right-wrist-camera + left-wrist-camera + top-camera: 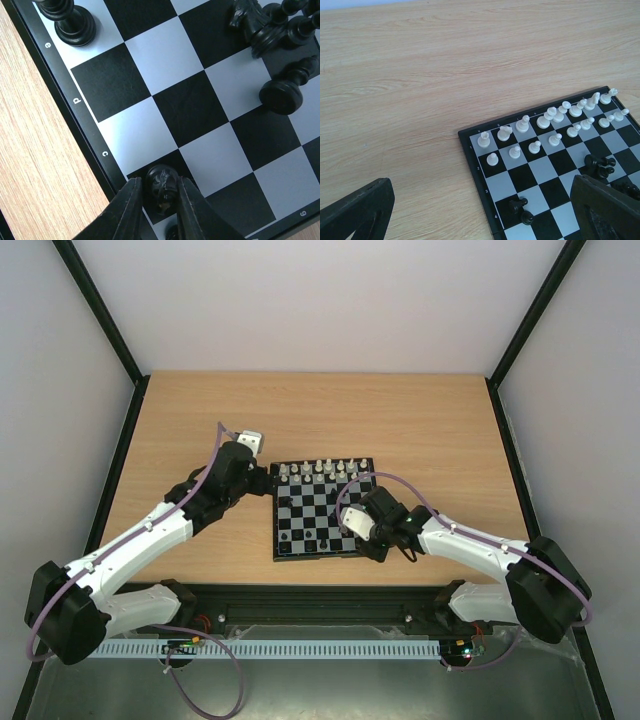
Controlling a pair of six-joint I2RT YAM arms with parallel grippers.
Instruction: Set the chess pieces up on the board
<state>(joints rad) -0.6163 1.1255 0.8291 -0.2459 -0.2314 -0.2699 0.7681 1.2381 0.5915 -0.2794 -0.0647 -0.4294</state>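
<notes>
The board (305, 510) lies mid-table. White chess pieces (320, 471) stand in two rows along its far side, also in the left wrist view (552, 120). Black pieces (272, 22) are bunched together, one (70, 22) stands at the lettered edge, and two lie toppled (520, 209). My right gripper (160, 197) is shut on a black piece (161, 182) over the black edge square just past the letter c; it shows at the board's near edge (372, 545). My left gripper (480, 220) is open and empty by the board's far left corner (262, 478).
The wooden table (420, 420) is walled by white panels with black frame posts. Another black piece (285, 90) shows partly between my right gripper's fingers (125, 212). The left gripper's right finger (605, 210) hangs over the board.
</notes>
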